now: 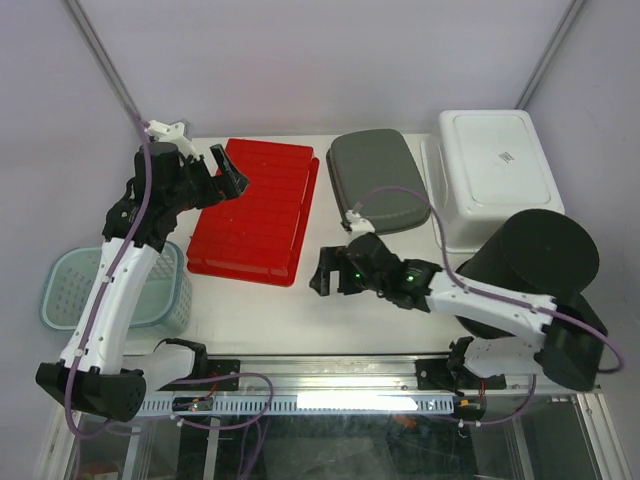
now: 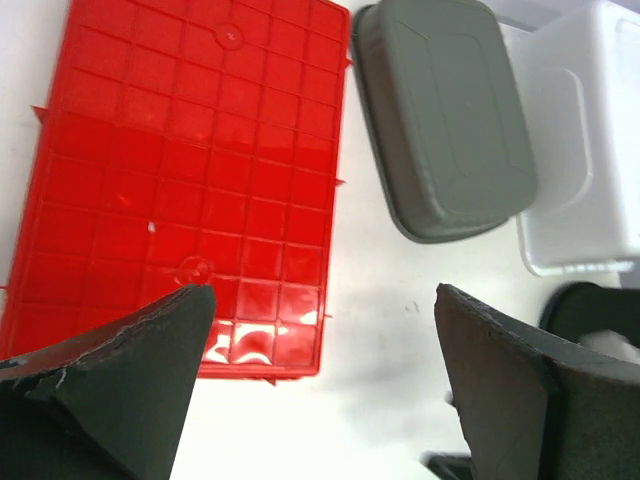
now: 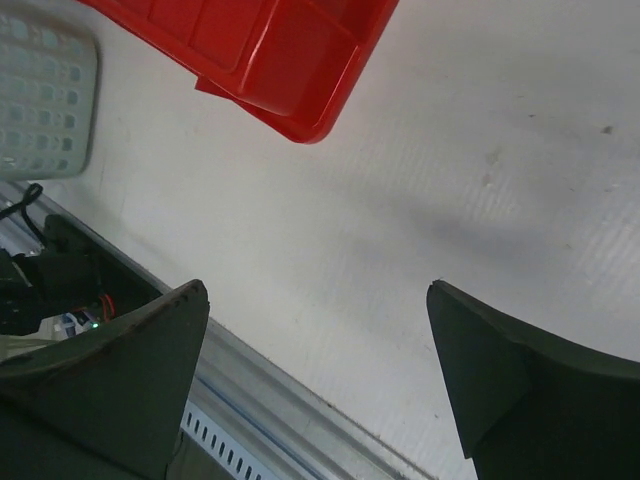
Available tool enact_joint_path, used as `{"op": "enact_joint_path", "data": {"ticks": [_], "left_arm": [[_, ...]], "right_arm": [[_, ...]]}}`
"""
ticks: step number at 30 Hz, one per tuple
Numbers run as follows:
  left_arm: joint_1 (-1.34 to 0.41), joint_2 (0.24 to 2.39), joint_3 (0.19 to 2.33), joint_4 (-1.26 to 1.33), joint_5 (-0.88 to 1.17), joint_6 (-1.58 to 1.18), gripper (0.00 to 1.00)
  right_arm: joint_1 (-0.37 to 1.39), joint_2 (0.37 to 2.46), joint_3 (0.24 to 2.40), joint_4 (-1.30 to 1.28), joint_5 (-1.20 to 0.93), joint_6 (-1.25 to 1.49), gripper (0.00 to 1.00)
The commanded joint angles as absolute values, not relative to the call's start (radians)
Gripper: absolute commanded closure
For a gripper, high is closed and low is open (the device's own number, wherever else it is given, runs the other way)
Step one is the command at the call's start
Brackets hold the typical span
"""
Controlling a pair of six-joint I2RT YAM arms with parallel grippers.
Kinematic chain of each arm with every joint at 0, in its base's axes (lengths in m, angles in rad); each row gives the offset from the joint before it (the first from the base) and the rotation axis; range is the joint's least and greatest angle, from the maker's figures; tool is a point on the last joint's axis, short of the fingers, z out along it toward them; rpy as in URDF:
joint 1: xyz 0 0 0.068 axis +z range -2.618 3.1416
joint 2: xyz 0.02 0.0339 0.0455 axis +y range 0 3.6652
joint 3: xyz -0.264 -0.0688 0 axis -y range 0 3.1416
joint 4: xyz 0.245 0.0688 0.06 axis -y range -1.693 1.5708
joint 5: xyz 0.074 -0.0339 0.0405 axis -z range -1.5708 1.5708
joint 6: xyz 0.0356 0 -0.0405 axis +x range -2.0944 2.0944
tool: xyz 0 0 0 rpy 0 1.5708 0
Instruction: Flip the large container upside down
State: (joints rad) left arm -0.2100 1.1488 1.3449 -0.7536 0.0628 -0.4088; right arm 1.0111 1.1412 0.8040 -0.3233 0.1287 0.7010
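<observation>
1. The large red container (image 1: 255,210) was spotted bottom-up, just left of centre, with its ribs showing.
2. The left gripper (image 1: 228,172) was held wide open and empty over its left edge. The right gripper (image 1: 322,275) was likewise spread and empty.
3. The rim could be snagged by a finger and the container dragged.
4. Counted: one red container, one grey container (image 1: 378,178), one white container (image 1: 495,170), one teal basket (image 1: 80,290), one black cylinder (image 1: 540,255).

Bright, even overhead light, soft faint shadows, white glare patch on the red container (image 2: 190,170).

Left wrist view crops the red container (image 2: 190,180) at top — and, seemingly, the white tub (image 2: 590,150) at right.
</observation>
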Motion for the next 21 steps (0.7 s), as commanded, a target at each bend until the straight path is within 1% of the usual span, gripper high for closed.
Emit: {"op": "enact_joint_path", "data": {"ticks": [1,3,8,14,17,21], "left_arm": [[-0.230,1.044,1.312,-0.748,0.183,-0.464,0.03],[-0.233,1.006,1.296,-0.750,0.191,-0.463,0.01],[-0.234,0.967,1.316,-0.801,0.165,-0.430,0.01],[-0.233,0.957,1.301,-0.815,0.184,-0.416,0.01],[-0.234,0.949,1.321,-0.834,0.179,-0.411,0.01],[-0.235,0.932,1.344,-0.851,0.169,-0.413,0.01]], "right_arm": [[1.037,1.343,0.839,-0.037,0.112,0.694,0.05],[1.037,1.442,0.865,0.000,0.120,0.699,0.05],[1.053,1.640,0.977,0.027,0.118,0.698,0.06],[1.064,1.835,1.141,0.099,-0.002,0.690,0.06],[1.066,1.949,1.276,0.098,-0.048,0.694,0.06],[1.062,2.117,1.513,0.104,-0.089,0.698,0.06]]}}
